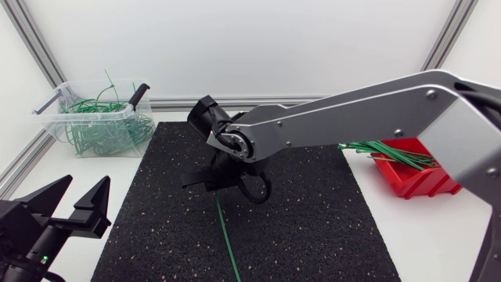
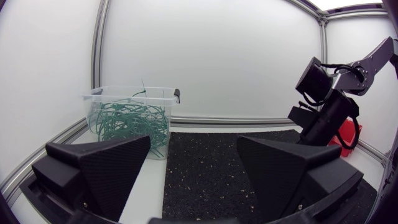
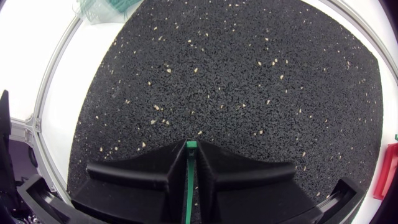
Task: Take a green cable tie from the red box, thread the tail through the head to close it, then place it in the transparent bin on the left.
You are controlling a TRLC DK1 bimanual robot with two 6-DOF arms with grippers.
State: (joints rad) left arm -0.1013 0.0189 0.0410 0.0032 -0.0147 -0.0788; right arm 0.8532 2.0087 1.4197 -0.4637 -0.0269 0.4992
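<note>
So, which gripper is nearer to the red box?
Right. The right gripper, shut on a tie, is over the middle of the mat; the left gripper, open, is past the mat's edge opposite the red box.

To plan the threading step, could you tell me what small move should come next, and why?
Probably bring the left pincer toward the free end of the cable tie. The right pincer is shut on the tie, its long end trailing free, while the left pincer stands open and apart, so threading needs a second grip.

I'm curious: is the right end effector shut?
Shut: the black right end effector pinches a thin green cable tie from both sides.
</note>
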